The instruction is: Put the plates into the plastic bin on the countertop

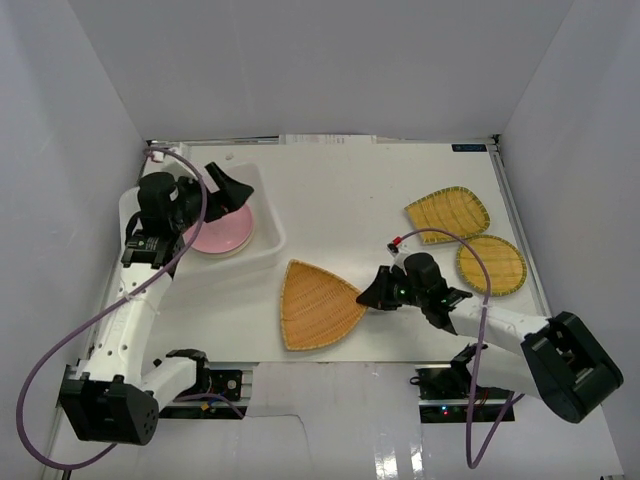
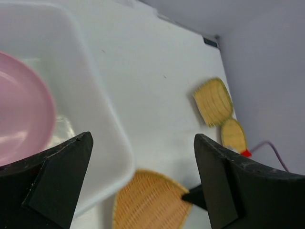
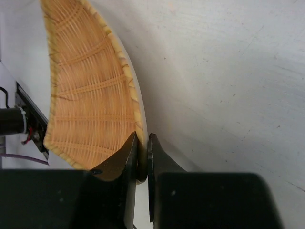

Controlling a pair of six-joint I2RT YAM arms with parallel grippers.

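Observation:
My right gripper (image 1: 370,297) is shut on the right corner of a fan-shaped wicker dish (image 1: 315,305) near the countertop's front edge; in the right wrist view (image 3: 142,155) the jaws pinch its rim (image 3: 88,90). Two more wicker dishes lie at the right: a fan-shaped one (image 1: 447,213) and a round one (image 1: 491,264). The white plastic bin (image 1: 268,225) sits at the left with a pink plate (image 1: 222,235) on top inside it. My left gripper (image 1: 228,193) is open and empty above the bin; its view (image 2: 143,186) shows the pink plate (image 2: 21,114) and the bin's rim (image 2: 107,129).
White walls enclose the countertop (image 1: 340,190) on the left, back and right. A purple cable (image 1: 450,236) loops over the right arm. A small label (image 1: 470,148) sits at the back right corner.

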